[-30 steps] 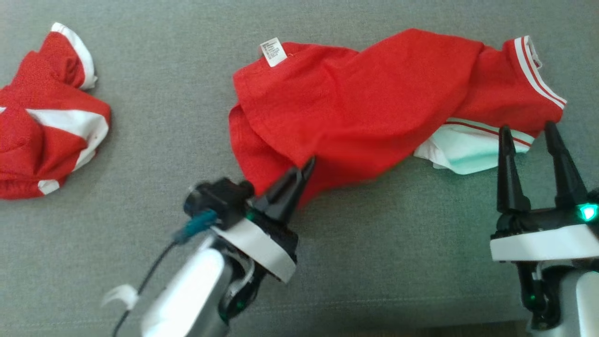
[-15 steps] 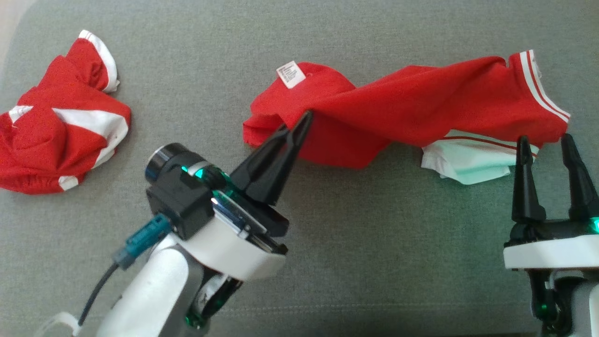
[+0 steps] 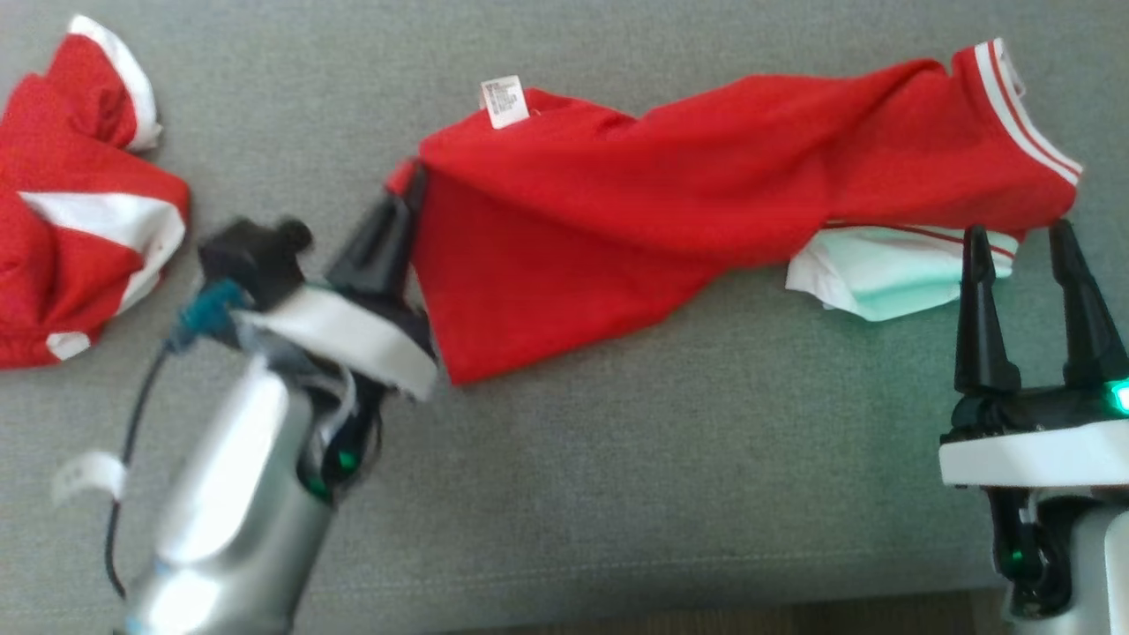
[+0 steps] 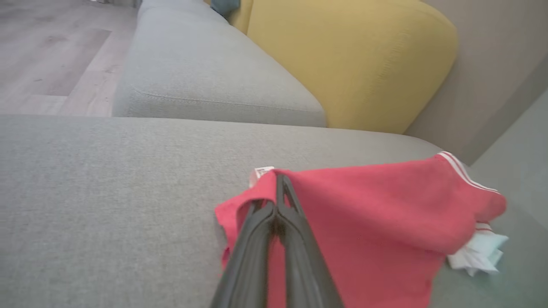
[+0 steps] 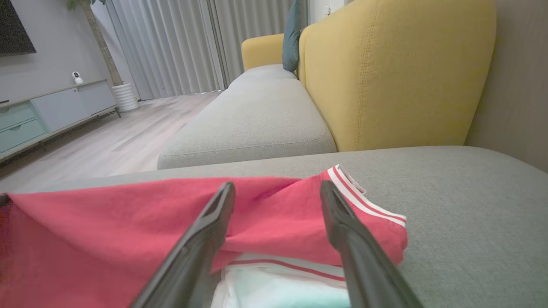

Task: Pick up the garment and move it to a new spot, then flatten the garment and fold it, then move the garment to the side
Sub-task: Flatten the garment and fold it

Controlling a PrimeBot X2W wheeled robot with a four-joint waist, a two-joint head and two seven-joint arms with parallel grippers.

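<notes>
Firmly, garment corner in left gripper (clamped); trailing right

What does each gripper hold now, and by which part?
The left gripper is shut on the red garment, pinching its edge at the corner near the white label. The right gripper is open and holds nothing.

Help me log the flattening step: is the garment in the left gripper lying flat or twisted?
Twisted, not flat. The red garment drapes in folds across the grey cushion, one corner pinched by the shut left gripper.
</notes>
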